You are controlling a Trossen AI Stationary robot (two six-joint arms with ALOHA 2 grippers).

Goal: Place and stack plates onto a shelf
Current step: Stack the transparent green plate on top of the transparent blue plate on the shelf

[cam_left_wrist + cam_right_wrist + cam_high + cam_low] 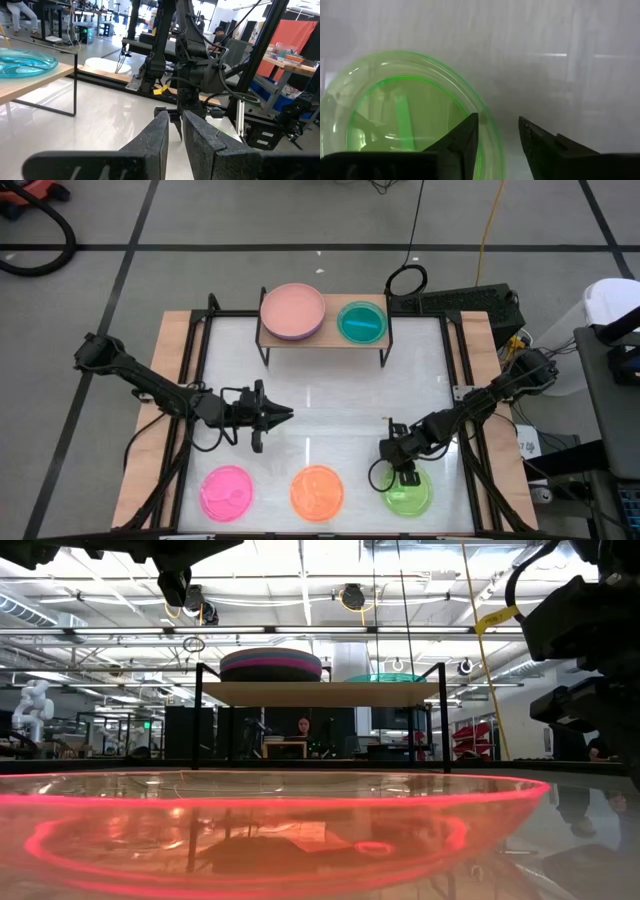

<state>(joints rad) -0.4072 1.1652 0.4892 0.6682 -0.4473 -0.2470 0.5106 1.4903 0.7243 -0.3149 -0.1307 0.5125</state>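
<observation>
The shelf [322, 337] stands at the table's far middle. On it sit a stack of larger plates with a dusty pink one on top [292, 310] and, beside it, a cyan plate [360, 322]. Pink [227, 492], orange [317, 492] and green [410, 492] translucent plates lie in a row along the near edge. My right gripper [498, 131] is open low over the green plate [395, 115]; one finger is above its inside and one outside, with its rim [487, 127] between them. My left gripper [285, 416] waits slightly open at mid-table, pointing right.
The orange plate [300, 830] fills the low view's foreground, with the shelf [320, 692] behind it. Bare white tabletop [330, 395] lies between the shelf and the plate row. Black frame rails run along both table sides. A person sits at a screen [303, 728] far off.
</observation>
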